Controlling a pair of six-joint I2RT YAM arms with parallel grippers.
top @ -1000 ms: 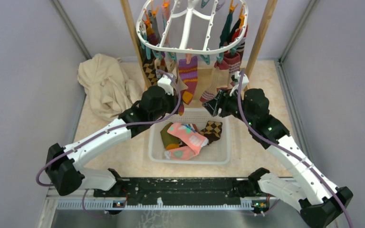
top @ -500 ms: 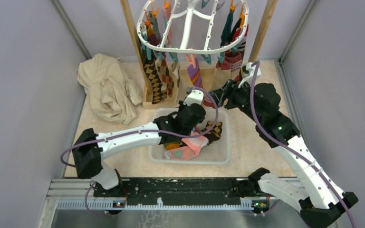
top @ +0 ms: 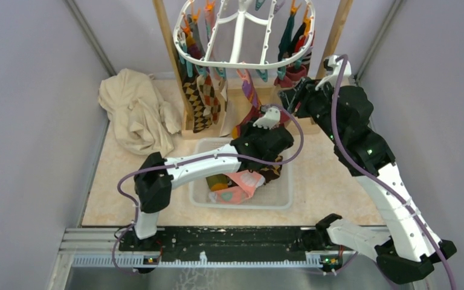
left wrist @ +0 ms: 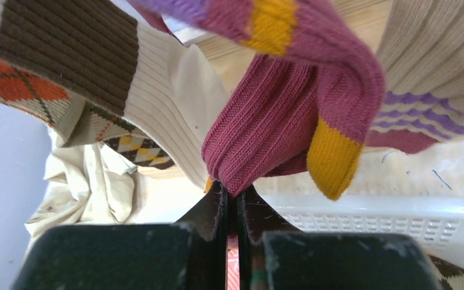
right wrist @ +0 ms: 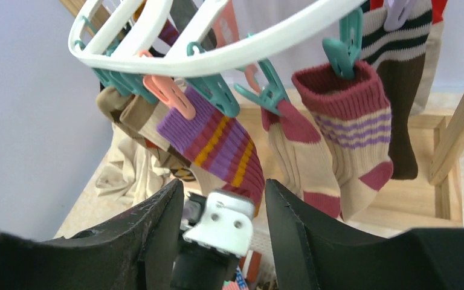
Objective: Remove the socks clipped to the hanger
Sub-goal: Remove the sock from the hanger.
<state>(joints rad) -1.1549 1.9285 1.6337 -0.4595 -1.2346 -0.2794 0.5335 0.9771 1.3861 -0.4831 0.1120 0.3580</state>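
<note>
The white oval hanger [top: 241,64] [right wrist: 217,57] hangs between two wooden posts, with socks clipped round its rim. My left gripper [top: 255,122] [left wrist: 235,192] is shut on the lower end of a maroon sock [left wrist: 272,130] [top: 247,96] with purple and yellow stripes. A pink clip [right wrist: 170,96] still holds that sock's [right wrist: 217,142] top. My right gripper [top: 293,96] [right wrist: 223,188] is open just below the hanger's front right rim, with nothing between its fingers. Cream and maroon socks [right wrist: 350,121] hang from teal clips [right wrist: 341,45] beside it.
A white mesh basket [top: 241,205] holding a few loose socks [top: 235,181] sits under the left arm. A beige cloth [top: 136,112] lies at the back left. Wooden posts [top: 168,48] [top: 336,39] flank the hanger. Argyle socks [top: 200,103] hang on the left.
My left gripper has turned and moved slightly right, pulling the striped sock's lower end with it. The right gripper has risen toward the hanger's right rim.
</note>
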